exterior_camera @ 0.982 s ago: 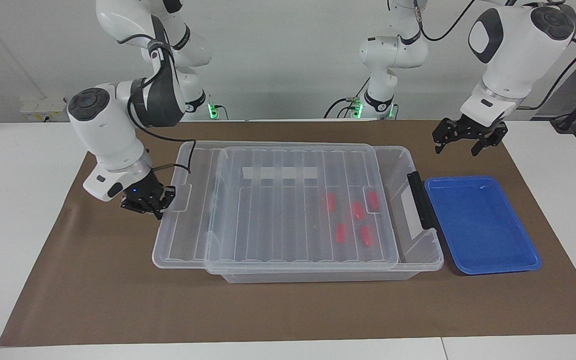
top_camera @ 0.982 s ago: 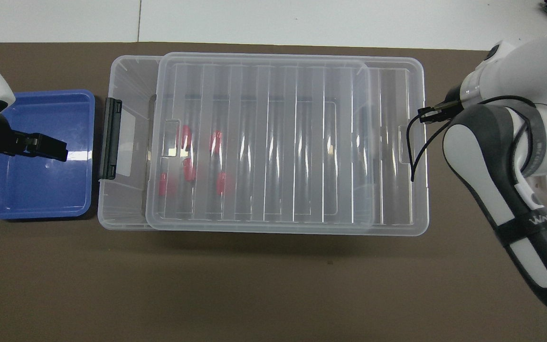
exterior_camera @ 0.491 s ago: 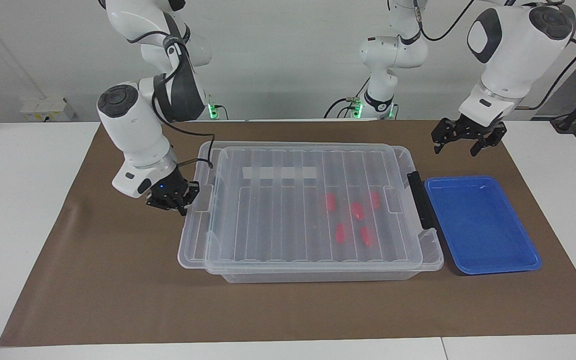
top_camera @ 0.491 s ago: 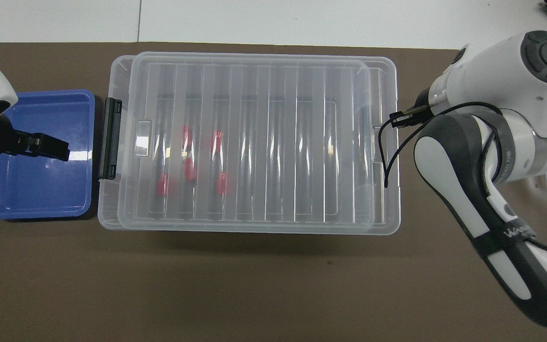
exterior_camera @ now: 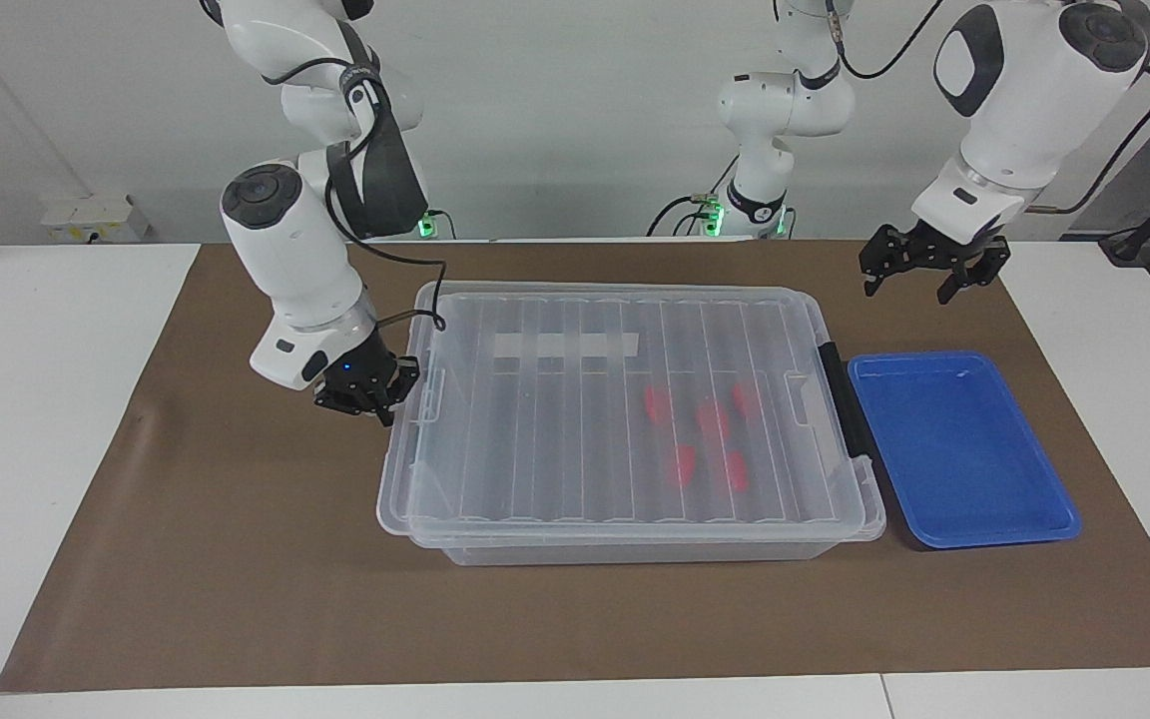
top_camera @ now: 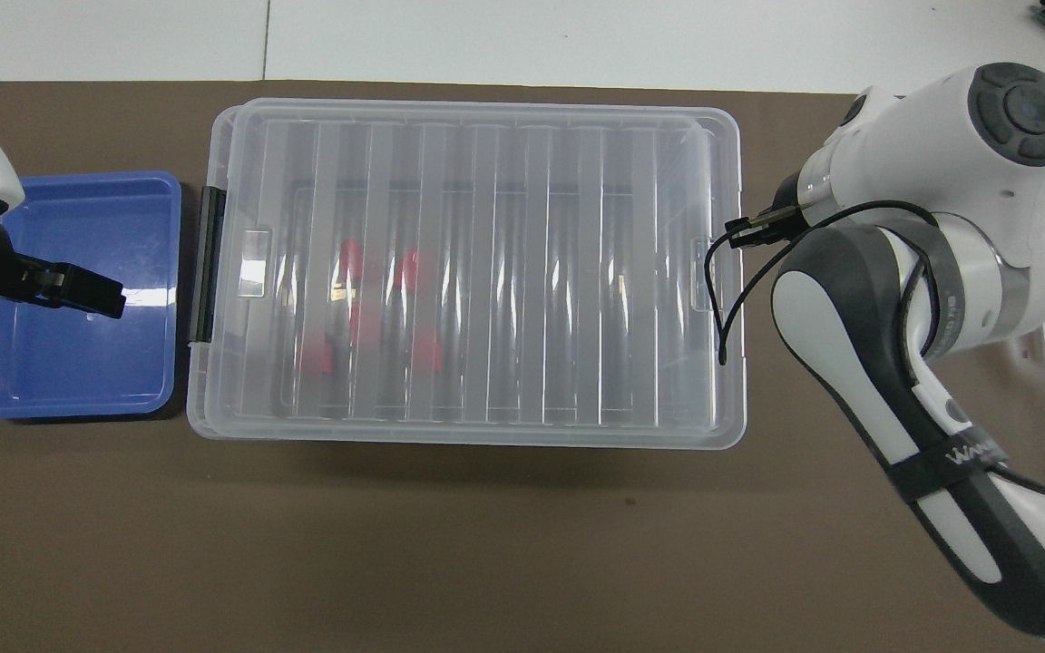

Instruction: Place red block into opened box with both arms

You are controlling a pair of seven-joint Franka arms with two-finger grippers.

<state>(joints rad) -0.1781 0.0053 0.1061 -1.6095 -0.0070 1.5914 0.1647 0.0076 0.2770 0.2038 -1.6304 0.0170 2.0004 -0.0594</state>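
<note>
The lid (exterior_camera: 615, 399) is pinched at its end tab by the right hand (exterior_camera: 367, 387), long axis along the box (exterior_camera: 635, 544). The left hand (exterior_camera: 924, 262) is held spread over the tabletop (exterior_camera: 236, 559) by the tray (exterior_camera: 964, 449)

The right arm bends down low, its right gripper (exterior_camera: 385, 397) closed with fingertips together, seemingly pressed against something at its end of the table, while the left arm waits raised, its left gripper (exterior_camera: 928, 277) hanging with fingers spread apart.
</note>
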